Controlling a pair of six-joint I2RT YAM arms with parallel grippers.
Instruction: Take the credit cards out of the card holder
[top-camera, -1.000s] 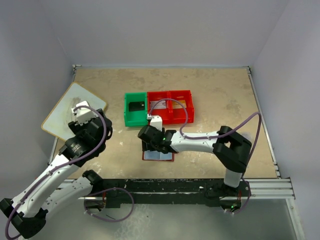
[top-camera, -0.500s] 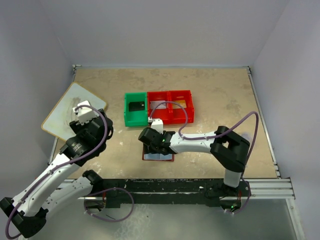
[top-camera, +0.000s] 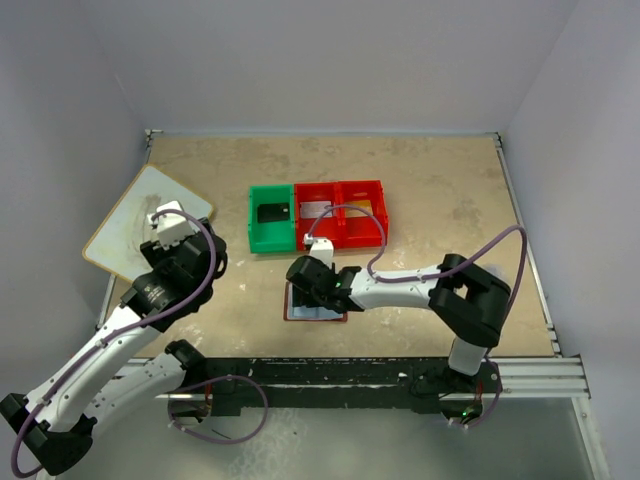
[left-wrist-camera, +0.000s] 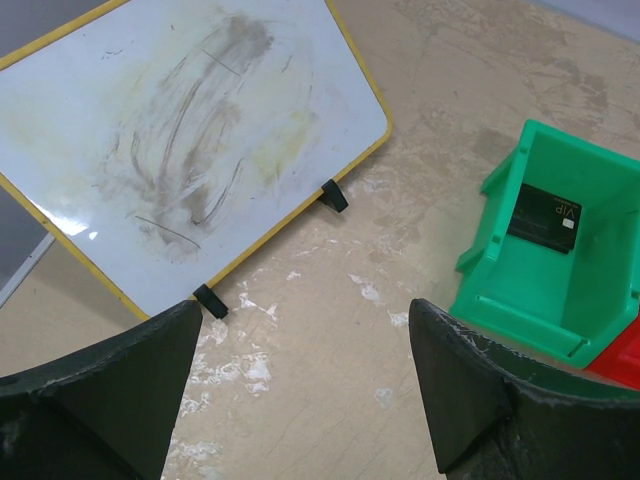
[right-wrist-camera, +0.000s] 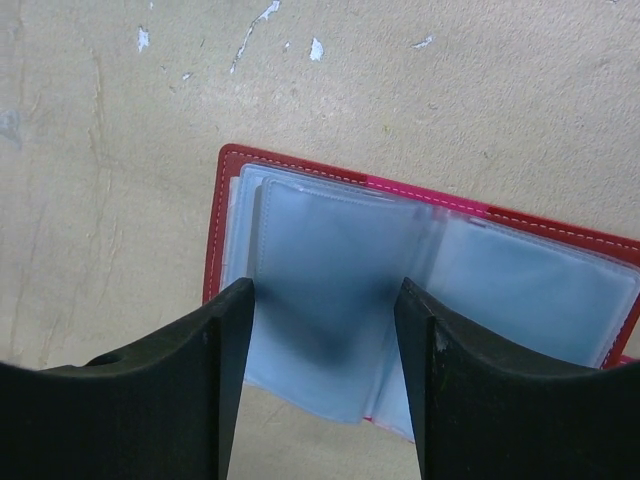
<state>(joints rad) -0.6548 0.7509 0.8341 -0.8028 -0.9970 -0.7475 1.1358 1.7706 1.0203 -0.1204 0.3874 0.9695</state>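
The card holder (right-wrist-camera: 440, 270) lies open on the table, a red cover with pale blue clear sleeves; no card shows in the sleeves I see. My right gripper (right-wrist-camera: 322, 300) hovers open just over its left sleeves, one finger on each side, gripping nothing. From above, the right gripper (top-camera: 312, 288) hides part of the card holder (top-camera: 318, 310). A black credit card (left-wrist-camera: 541, 217) lies in the green compartment (top-camera: 271, 213). A silver-grey card (top-camera: 316, 209) lies in the middle red compartment. My left gripper (left-wrist-camera: 305, 320) stands wide open and empty above bare table.
The green-and-red bin tray (top-camera: 382, 215) stands behind the card holder, with the right arm's cable looping over its red part. A yellow-edged white board (left-wrist-camera: 190, 130) lies at the left, near the left gripper (top-camera: 165, 228). The table's metal rail runs along the near edge.
The right gripper has shifted slightly nearer over the open card holder. The left arm has not moved.
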